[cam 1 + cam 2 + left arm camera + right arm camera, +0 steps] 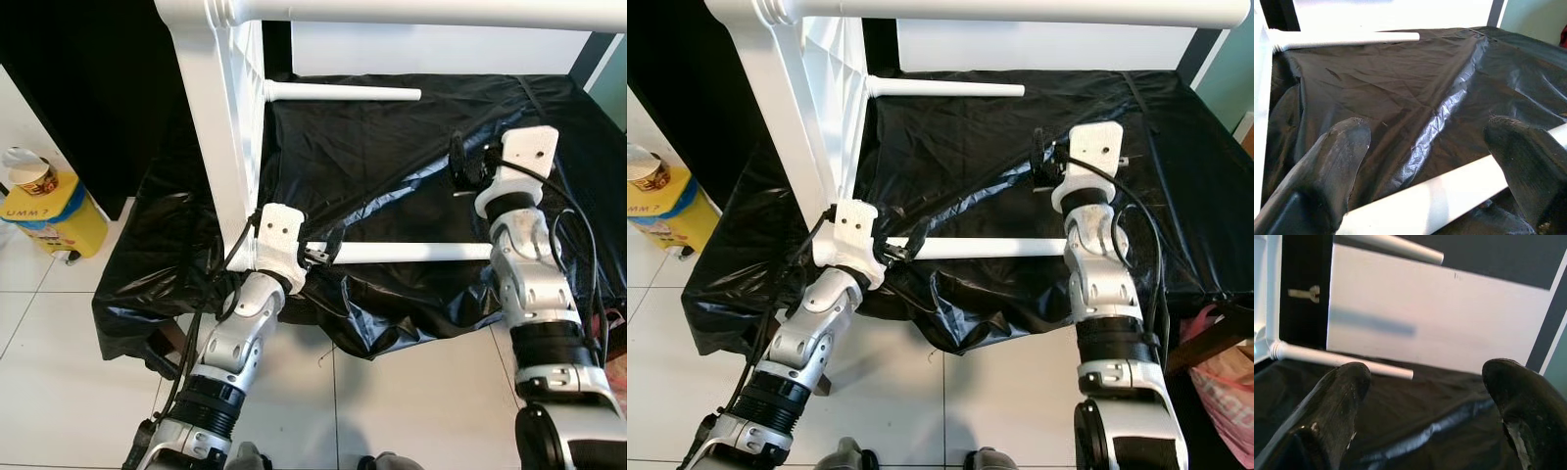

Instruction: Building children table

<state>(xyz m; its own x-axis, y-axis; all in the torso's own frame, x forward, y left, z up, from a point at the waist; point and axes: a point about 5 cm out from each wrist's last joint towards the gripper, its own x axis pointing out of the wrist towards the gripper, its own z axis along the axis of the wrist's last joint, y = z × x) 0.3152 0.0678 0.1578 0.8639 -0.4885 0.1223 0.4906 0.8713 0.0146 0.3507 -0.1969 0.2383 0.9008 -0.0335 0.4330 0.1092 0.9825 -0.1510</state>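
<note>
A white children's table (220,117) lies tipped on its side on a surface covered with black plastic sheet (392,147). Its legs stick out sideways: a far leg (343,93), a near leg (411,252) and one along the top of the view (421,10). My left gripper (318,253) is at the base of the near leg. In the left wrist view its fingers (1337,161) stand wide open with that leg (1449,196) lying across between them. My right gripper (460,162) hovers open over the sheet further right, with nothing between its fingers (1337,401).
A yellow bin (44,211) with a cup on it stands on the white tile floor (59,372) at the left. The sheet hangs over the front edge in folds. A pink bag (1225,362) sits low at the right. A white panel (1425,313) stands behind the table.
</note>
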